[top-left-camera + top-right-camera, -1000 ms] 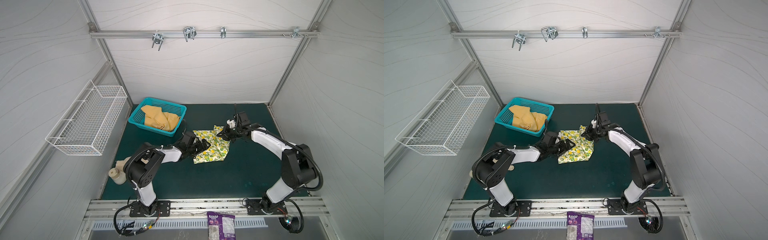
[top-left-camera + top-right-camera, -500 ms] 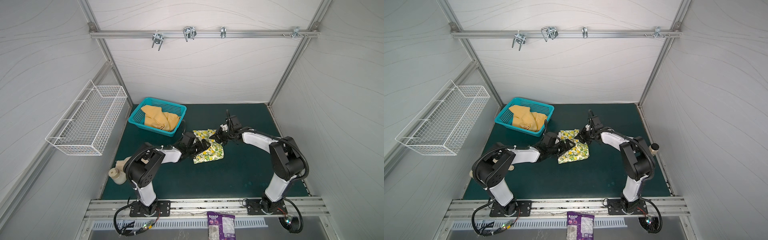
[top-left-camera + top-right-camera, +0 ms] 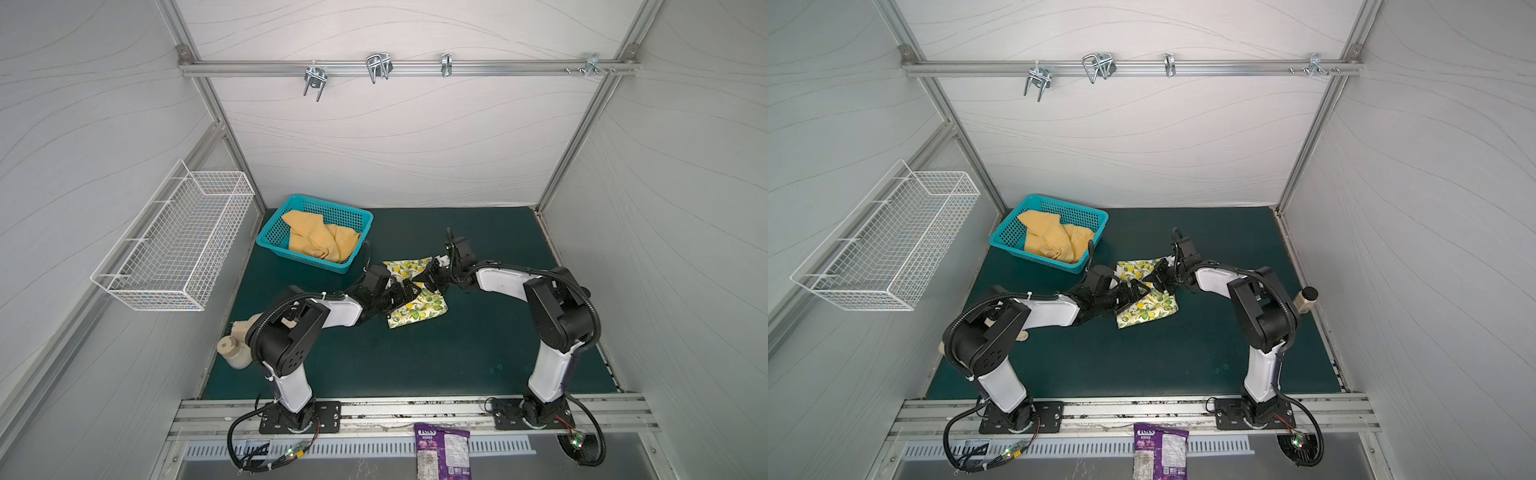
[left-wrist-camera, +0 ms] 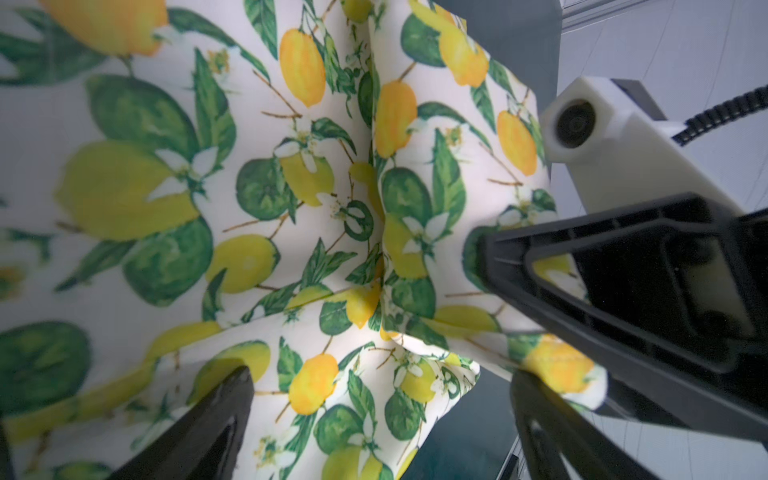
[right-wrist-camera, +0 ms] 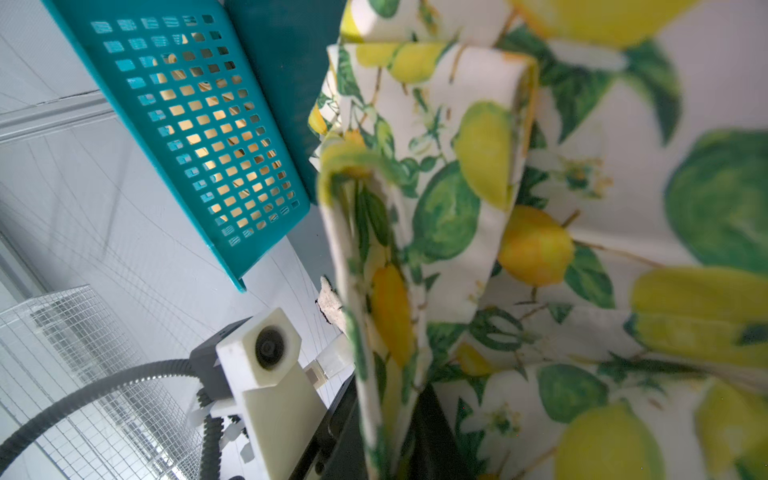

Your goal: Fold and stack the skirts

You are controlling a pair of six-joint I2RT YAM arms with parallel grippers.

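Looking across the green surface (image 3: 415,365), you find the lemon skirt (image 3: 419,309) lying partly folded near its middle, with both arms meeting over it. Your left hand (image 3: 409,291) sits low on the skirt's left part. Its fingers (image 4: 224,399) are spread wide, with cloth between and beneath them and nothing gripped. Your right hand (image 3: 428,277) is near the skirt's middle, jaws narrow, pinching a raised fold of the lemon print. In the right wrist view that fold stands up and runs straight into the hand. The two hands are just beside each other above the cloth. Your mustard skirt (image 3: 320,241) lies well apart from them, crumpled inside the teal basket (image 3: 303,258) at the far left corner of the surface. A cream bottle (image 3: 232,353) and a beige rag (image 3: 245,328) sit at the left edge, beside your left arm's elbow.
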